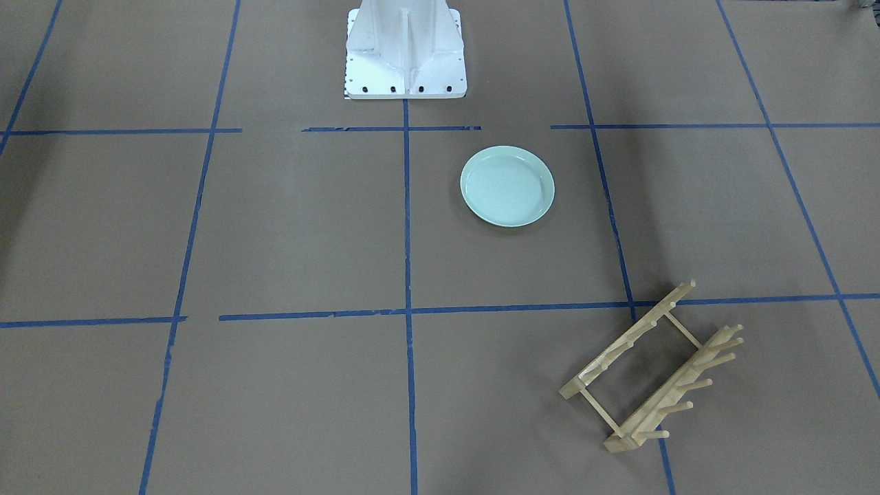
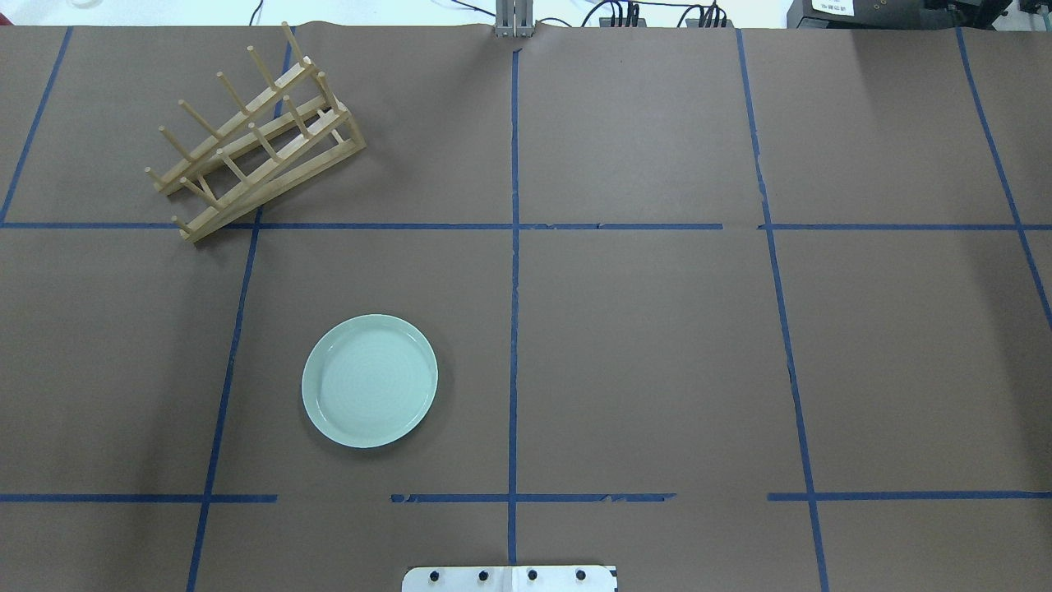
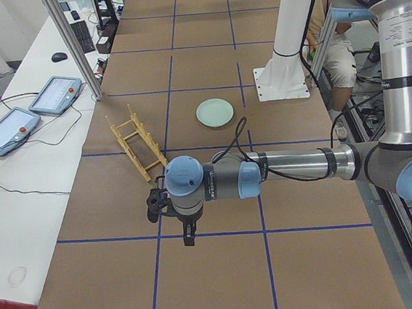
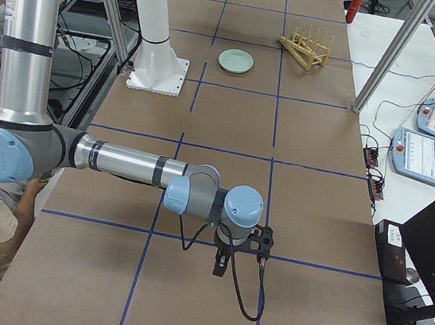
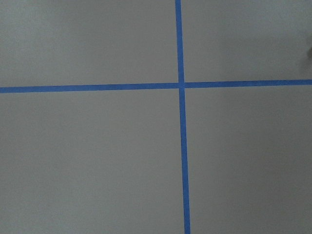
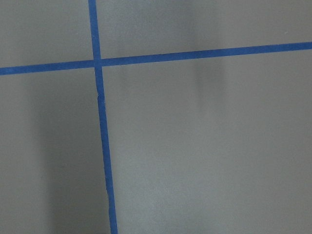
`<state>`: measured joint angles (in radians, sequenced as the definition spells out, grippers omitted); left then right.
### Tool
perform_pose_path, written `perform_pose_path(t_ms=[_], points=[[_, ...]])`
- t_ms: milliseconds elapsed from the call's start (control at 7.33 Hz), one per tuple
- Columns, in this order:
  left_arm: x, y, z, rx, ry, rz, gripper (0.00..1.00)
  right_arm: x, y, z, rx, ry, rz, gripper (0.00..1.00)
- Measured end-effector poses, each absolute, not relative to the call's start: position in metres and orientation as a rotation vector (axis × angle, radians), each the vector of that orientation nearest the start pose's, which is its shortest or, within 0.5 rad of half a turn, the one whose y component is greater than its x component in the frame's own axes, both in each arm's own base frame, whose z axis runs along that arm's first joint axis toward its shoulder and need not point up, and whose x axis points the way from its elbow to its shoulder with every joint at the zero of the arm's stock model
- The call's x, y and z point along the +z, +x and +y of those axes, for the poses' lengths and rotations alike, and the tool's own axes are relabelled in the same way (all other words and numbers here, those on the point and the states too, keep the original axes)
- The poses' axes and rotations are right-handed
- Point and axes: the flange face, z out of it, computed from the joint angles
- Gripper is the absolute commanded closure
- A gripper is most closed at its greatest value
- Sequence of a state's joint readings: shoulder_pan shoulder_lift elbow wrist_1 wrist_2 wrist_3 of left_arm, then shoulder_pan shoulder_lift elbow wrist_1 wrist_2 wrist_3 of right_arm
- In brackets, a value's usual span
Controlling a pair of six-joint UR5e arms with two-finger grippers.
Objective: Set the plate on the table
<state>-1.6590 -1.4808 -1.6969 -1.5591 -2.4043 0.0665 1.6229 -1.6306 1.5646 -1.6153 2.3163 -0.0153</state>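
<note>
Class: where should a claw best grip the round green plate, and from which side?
Probably the thick raised rim of the round pale mint-green plate, pinched from straight above: it lies flat, hollow up, on the brown taped table, so only the rim offers an edge. The light wooden peg rack stands apart.

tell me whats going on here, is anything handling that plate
Nothing is touching the plate right now. It lies flat on the table, on the robot's left side, apart from the wooden rack, which holds no plates. The left gripper and the right gripper hang over bare table at opposite ends, far from it. Whether they are open or shut cannot be told.
</note>
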Motion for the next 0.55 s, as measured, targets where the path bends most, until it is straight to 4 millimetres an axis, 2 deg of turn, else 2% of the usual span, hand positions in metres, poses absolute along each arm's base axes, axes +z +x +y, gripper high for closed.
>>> perform_pose_path(t_ms=[545], points=[[0.6297,-0.1023,-0.4561,-0.126,0.034,0.828,0.0,0.6964,0.0895,-0.4529,0.076,-0.08,-0.748,0.0]])
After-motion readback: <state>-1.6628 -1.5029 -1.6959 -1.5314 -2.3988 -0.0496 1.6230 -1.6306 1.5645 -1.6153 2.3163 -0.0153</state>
